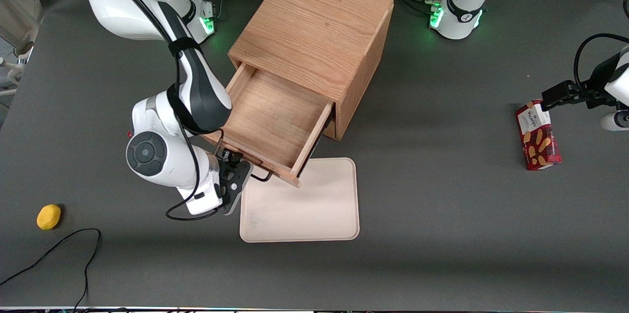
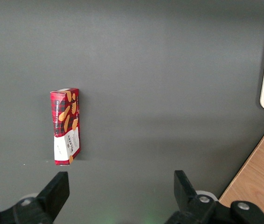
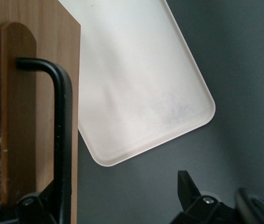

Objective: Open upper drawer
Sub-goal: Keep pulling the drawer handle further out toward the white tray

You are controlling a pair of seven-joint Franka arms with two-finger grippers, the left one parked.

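The upper drawer (image 1: 275, 116) stands pulled well out of the oak cabinet (image 1: 314, 33), its empty wooden inside showing. Its thin black handle (image 1: 261, 176) runs along the drawer front (image 3: 38, 116), on the side nearest the front camera. My gripper (image 1: 236, 183) hangs in front of the drawer at the working arm's end of the handle. In the right wrist view the gripper (image 3: 118, 200) is open. The black handle bar (image 3: 63, 140) passes close by one finger, and the cream tray and grey table show between the fingers.
A cream tray (image 1: 314, 214) lies on the table just in front of the open drawer, partly under its front edge. A yellow lemon (image 1: 48, 216) and a black cable (image 1: 73, 249) lie toward the working arm's end. A red biscuit box (image 1: 538, 136) lies toward the parked arm's end.
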